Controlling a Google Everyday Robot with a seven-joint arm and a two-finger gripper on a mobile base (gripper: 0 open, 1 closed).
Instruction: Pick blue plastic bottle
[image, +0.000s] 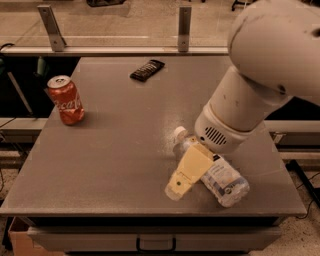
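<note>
On the front right part of the table (120, 150), lying on its side: one blue plastic bottle (222, 180), clear-walled, pale label round the middle, white cap (179, 133) pointing back and left, base toward the front right corner.

Handling, as we judge it: light, thin-walled, likely to dent under a hard squeeze; smooth and round, so apt to roll or skid across the table if nudged from one side. We cannot see whether it holds liquid. We rate the labelled mid-body as the best hold, taken across the bottle's width, since the neck is narrow and the cap end would tip.

Directly over it: the claw (182, 177), cream-coloured, low over the neck half of the bottle and hiding that part. It is wide open; we cannot tell whether it touches the plastic.

Above that: white robot arm (250, 100), reaching in from the upper right.

Well apart: red soda can (65, 99), upright, left edge; flat black object (147, 69), far side.
</note>
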